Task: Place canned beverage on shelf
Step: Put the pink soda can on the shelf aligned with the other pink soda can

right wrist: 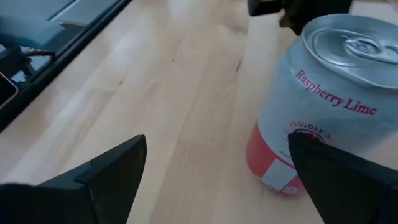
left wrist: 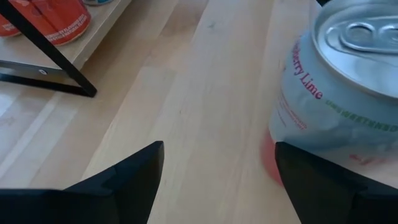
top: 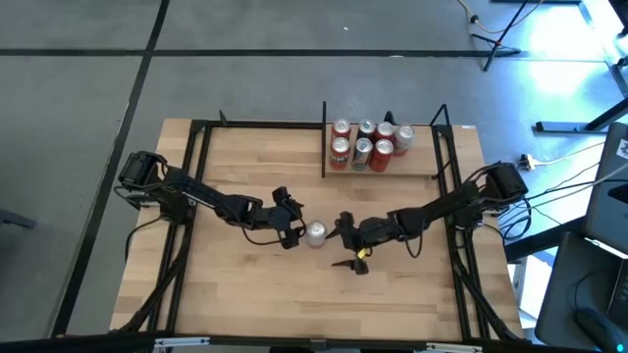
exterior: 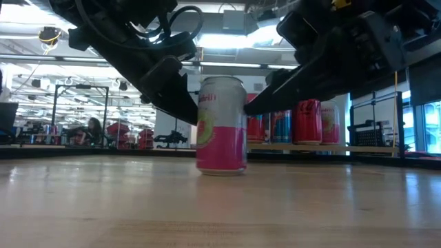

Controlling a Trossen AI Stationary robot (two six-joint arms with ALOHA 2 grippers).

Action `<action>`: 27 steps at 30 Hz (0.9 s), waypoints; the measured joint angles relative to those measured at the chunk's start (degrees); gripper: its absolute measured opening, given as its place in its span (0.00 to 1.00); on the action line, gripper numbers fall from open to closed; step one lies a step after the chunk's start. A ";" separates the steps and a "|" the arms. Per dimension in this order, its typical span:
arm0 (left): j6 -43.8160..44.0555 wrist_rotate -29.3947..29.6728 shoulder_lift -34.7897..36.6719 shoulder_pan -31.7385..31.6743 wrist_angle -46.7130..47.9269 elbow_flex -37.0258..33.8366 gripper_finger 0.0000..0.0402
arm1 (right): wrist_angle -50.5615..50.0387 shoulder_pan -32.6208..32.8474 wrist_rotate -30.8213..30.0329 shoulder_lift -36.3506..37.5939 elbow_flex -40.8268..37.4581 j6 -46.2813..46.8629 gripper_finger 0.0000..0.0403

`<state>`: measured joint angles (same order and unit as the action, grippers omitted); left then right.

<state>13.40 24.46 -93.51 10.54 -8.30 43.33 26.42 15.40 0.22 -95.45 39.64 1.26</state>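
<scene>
The can (top: 315,232) stood upright mid-surface (top: 245,294), with the left hand (top: 293,231) and right hand (top: 342,231) both open, either side, neither gripping it.

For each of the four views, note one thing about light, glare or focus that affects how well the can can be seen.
High view: the can is a small pale disc and bright light washes out the top right corner. Low view: ceiling lights glare behind the arms, which show as dark shapes. Left wrist view: the can fills the right side of the frame, its lid shining. Right wrist view: the lid reflects light, and the label lettering is readable.
</scene>
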 joint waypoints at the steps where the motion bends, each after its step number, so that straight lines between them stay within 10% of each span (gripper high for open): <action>1: 0.00 -0.01 0.00 0.03 0.03 0.00 0.76 | -0.34 0.00 -0.31 0.15 0.00 0.02 0.96; 27: 0.73 -2.04 -0.15 1.63 -0.08 0.13 0.76 | -4.33 -0.20 -13.59 0.04 -0.05 0.39 0.96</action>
<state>14.13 22.41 -93.67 12.17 -8.38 43.46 22.09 15.20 -13.37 -95.41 39.59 1.65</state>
